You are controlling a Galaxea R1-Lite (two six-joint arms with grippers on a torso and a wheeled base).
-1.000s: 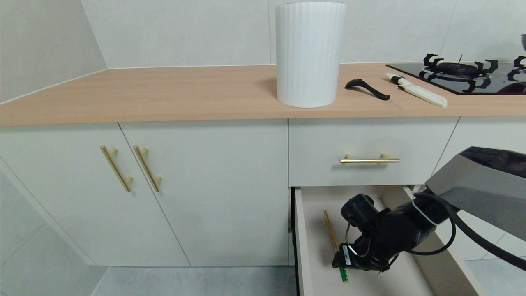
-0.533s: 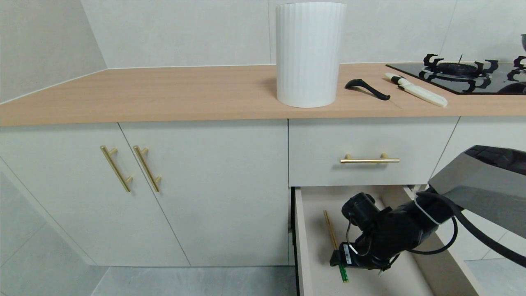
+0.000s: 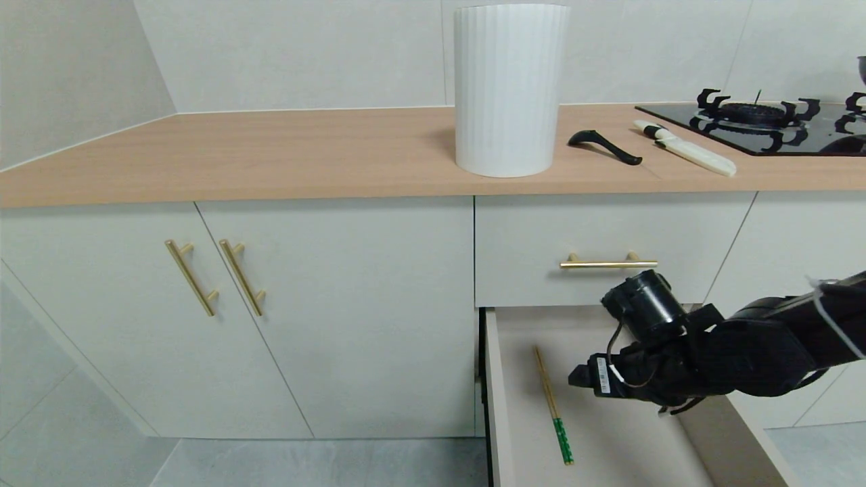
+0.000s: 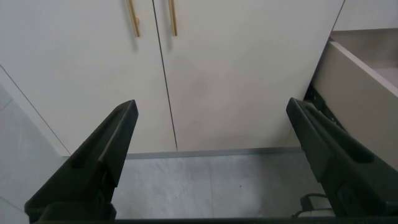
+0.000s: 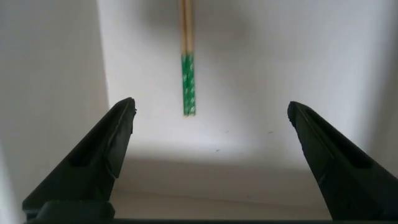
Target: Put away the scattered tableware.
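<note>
A pair of wooden chopsticks point(image 3: 553, 406) with green ends lies lengthwise on the floor of the open lower drawer point(image 3: 496, 379), close to its left wall. My right gripper point(image 3: 580, 377) hangs above the drawer, to the right of the chopsticks, open and holding nothing. In the right wrist view the chopsticks' green ends point(image 5: 188, 84) show between and beyond the spread fingers of my right gripper point(image 5: 210, 112). A black spoon point(image 3: 604, 145) and a white knife point(image 3: 685, 147) lie on the wooden counter. My left gripper point(image 4: 211, 109) is open, low in front of the cabinet doors.
A tall white ribbed container point(image 3: 507, 88) stands on the counter just left of the spoon. A gas hob point(image 3: 764, 125) sits at the far right. A shut drawer with a gold handle point(image 3: 607, 264) is directly over the open one. Two cabinet doors point(image 3: 270, 311) stand to the left.
My right gripper has risen and drawn back to the right from the chopsticks' green ends. The chopsticks now lie fully uncovered on the drawer floor.
</note>
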